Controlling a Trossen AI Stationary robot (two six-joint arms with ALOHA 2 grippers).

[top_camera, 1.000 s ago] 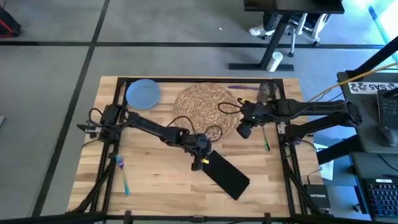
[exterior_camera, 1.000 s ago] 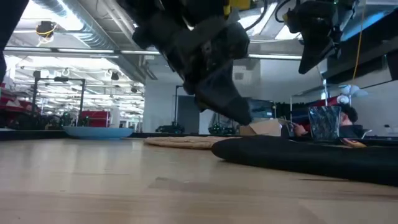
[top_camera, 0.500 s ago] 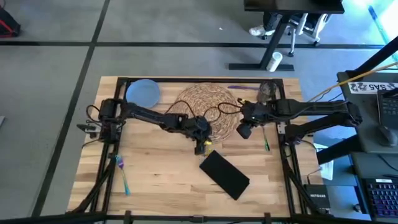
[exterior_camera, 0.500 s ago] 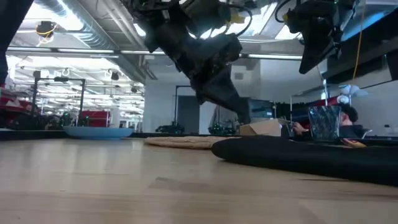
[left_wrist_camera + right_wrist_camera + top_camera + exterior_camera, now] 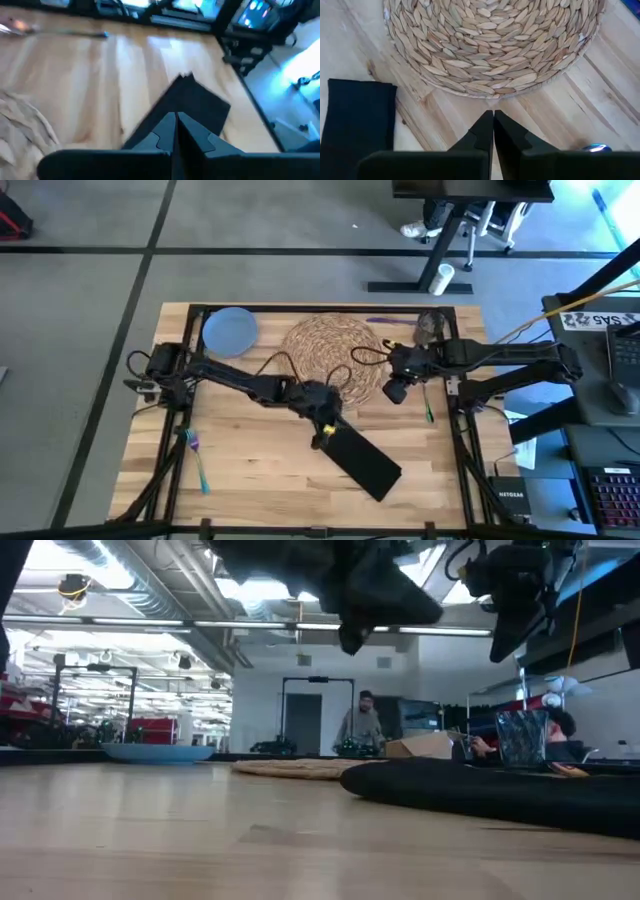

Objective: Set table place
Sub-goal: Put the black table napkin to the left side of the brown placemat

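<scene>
A black napkin (image 5: 362,461) lies flat on the table (image 5: 250,480), slanting toward the near right. My left gripper (image 5: 322,436) hangs shut above the napkin's far left end (image 5: 200,105), clear of it, and shows high up in the low view (image 5: 350,635). My right gripper (image 5: 393,392) is shut too (image 5: 493,114), above the table at the right rim of the woven placemat (image 5: 332,358). The pale blue plate (image 5: 230,330) sits at the far left. A green-handled spoon (image 5: 428,408) lies right of my right gripper. The grey cup (image 5: 430,327) stands at the far right.
Colourful-handled cutlery (image 5: 197,460) lies near the left edge. A purple piece (image 5: 385,321) lies along the far edge beside the cup. Bare wood shows on the near left of the table. Black frame rails run along the table's sides. A person stands far off in the room (image 5: 362,725).
My left gripper drew back toward the placemat, then came again over the napkin's far left end, and now stands higher above the table. The napkin has stayed flat where it was.
</scene>
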